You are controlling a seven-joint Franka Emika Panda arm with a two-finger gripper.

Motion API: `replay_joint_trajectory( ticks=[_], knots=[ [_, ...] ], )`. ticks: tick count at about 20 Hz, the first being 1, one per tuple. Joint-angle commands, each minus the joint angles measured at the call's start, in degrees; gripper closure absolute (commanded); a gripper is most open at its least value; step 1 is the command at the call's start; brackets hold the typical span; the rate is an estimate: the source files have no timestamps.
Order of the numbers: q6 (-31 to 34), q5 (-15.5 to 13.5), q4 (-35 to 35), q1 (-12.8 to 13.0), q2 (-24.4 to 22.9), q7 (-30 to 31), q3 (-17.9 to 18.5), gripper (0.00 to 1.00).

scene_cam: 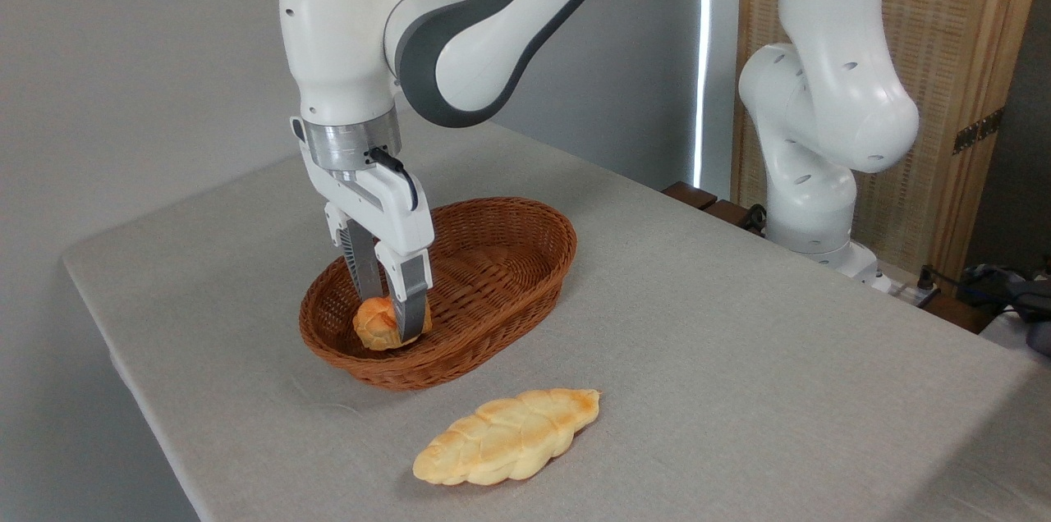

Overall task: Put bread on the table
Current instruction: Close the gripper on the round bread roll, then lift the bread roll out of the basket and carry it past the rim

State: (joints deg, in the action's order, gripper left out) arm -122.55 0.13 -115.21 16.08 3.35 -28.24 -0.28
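The bread (374,325), a small orange-golden knotted bun, sits low in the near-left end of the brown wicker basket (509,259). My gripper (392,320) reaches straight down into the basket with one finger on each side of the bun, and the jaws are only starting to close on it. The front finger (412,310) covers the bun's right side, and the rear finger is partly hidden behind the bun. I cannot tell whether the bun still touches the basket floor. The table (739,341), covered in light grey cloth, carries the basket.
A long pale yellow braided loaf (507,436) lies on the cloth in front of the basket. The arm's white base (813,177) stands at the back right edge. The table's left edge is fairly close to the basket.
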Motion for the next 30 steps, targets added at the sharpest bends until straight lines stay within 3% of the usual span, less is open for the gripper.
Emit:
replay_joint_trajectory(
  ticks=[1, 19, 23, 27, 30],
  knots=[
    [-1.6, 0.6, -1.0, 0.3, -0.4, -0.4, 0.5, 0.46],
    [-0.4, 0.6, -0.6, 0.3, -1.4, -0.4, 0.5, 0.57],
    [7.0, -0.1, 1.2, -0.1, -4.3, -0.7, 1.3, 0.57],
    [13.0, -0.3, 2.5, -0.3, -7.8, -5.5, 4.2, 0.56],
    [17.0, -1.0, 2.3, -0.4, -12.5, -14.7, 8.4, 0.53]
  ],
)
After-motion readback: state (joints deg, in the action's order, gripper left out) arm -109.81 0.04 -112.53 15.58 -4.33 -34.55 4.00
